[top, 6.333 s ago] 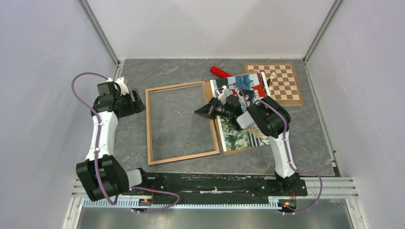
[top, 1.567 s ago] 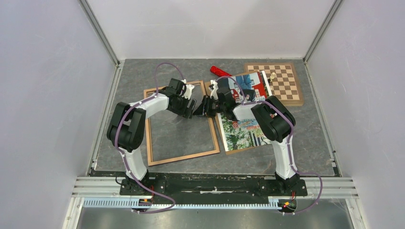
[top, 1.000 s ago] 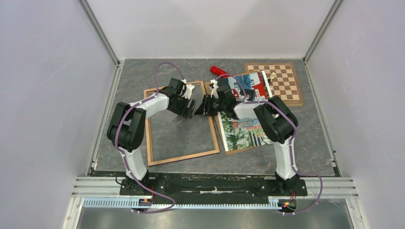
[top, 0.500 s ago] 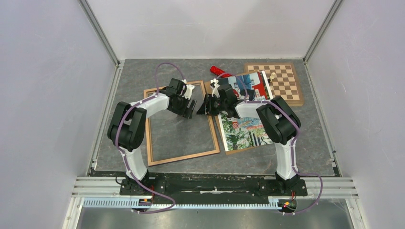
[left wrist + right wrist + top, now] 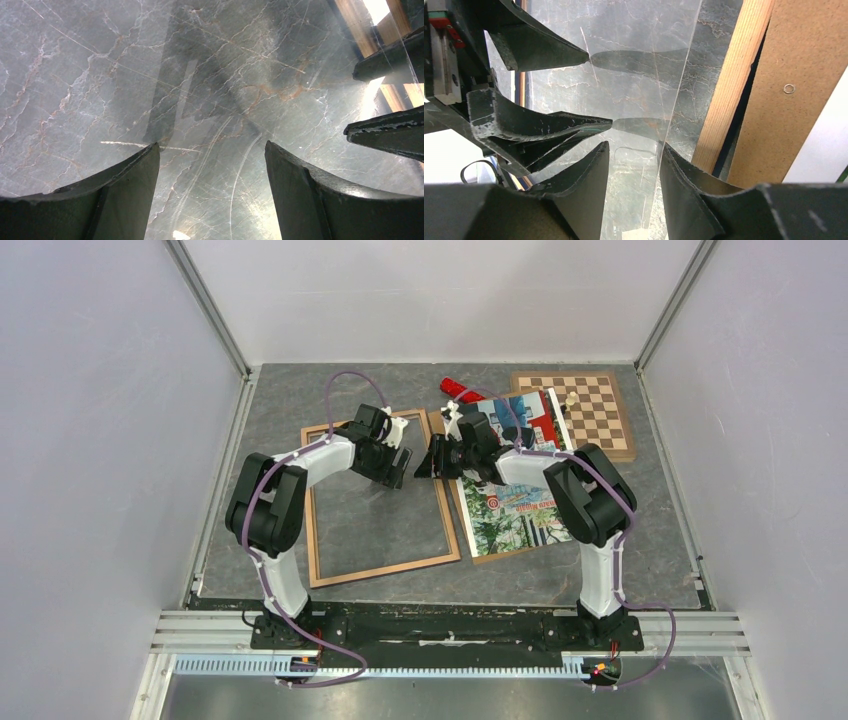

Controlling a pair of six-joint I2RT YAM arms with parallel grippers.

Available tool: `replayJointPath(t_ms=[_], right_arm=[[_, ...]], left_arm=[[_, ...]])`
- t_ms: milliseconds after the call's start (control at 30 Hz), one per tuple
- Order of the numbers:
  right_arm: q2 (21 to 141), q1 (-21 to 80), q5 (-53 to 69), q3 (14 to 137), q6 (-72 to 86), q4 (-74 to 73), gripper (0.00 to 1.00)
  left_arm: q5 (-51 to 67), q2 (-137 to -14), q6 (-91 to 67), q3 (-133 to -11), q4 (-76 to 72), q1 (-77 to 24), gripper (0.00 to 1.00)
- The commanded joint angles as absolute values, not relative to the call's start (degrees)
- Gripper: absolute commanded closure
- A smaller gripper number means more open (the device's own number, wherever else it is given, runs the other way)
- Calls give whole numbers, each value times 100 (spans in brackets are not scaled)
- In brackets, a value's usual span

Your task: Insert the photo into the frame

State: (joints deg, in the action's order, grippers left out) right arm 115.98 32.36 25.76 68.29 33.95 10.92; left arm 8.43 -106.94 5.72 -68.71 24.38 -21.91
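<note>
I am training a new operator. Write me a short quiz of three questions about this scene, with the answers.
1. True or false: the photo already lies inside the frame.
2. What lies in the far right corner? A. chessboard B. laptop C. teapot
3. Which gripper is nearer to the photo?
Key: 1 false; 2 A; 3 the right gripper.

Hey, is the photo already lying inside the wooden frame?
No, the photo lies beside the frame, off its right rail, and no print shows inside the opening.
</note>
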Motion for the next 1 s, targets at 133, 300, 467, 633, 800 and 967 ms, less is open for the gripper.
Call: replayJointPath(t_ms=[133, 300, 467, 633, 800, 967], right_arm=[[11140, 3212, 2470, 7146, 3113, 1082, 56], [11086, 3199, 2430, 7154, 3050, 991, 56], [11038, 3174, 2397, 7152, 2993, 939, 56], [10991, 3164, 2382, 7145, 2971, 900, 57], [10917, 3155, 2319, 7157, 2879, 821, 57], [10872, 3145, 2291, 7146, 2845, 788, 57]], left_arm=[[723, -10854, 731, -6939, 2628, -2225, 17], [725, -10849, 733, -6935, 2637, -2232, 17], [721, -10853, 739, -6935, 2643, -2235, 17], [721, -10858, 755, -6943, 2654, -2250, 17], [723, -10863, 762, -6943, 2662, -2258, 17], [712, -10852, 767, -6943, 2671, -2259, 17]])
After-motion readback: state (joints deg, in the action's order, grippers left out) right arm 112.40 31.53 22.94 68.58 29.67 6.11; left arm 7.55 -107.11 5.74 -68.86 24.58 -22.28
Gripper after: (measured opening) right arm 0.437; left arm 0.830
